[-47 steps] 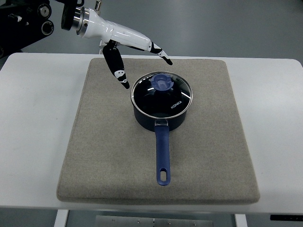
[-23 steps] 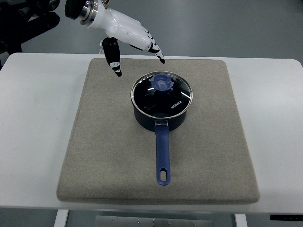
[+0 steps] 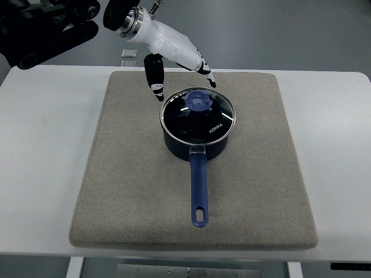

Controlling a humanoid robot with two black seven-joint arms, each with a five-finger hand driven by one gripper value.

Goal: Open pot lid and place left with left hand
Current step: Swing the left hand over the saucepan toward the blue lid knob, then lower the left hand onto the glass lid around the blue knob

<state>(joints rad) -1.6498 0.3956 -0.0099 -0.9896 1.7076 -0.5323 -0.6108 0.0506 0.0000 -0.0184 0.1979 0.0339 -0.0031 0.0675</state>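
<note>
A dark blue pot (image 3: 197, 145) stands on the grey mat (image 3: 127, 174), its long blue handle (image 3: 199, 191) pointing toward the near edge. A glass lid (image 3: 198, 117) with a blue knob (image 3: 199, 101) rests on the pot. My left hand (image 3: 182, 84) hovers just behind and left of the lid, white with black fingertips. It is open, fingers spread, thumb (image 3: 155, 81) hanging down to the left of the lid's rim. It holds nothing.
The mat lies on a white table (image 3: 46, 162). A small clear block (image 3: 129, 54) sits at the table's far edge behind the hand. The black left arm (image 3: 46, 23) fills the top left corner.
My left hand has shifted right and come nearer the lid; half a second ago it was further back and left. The pot and lid have not moved.
</note>
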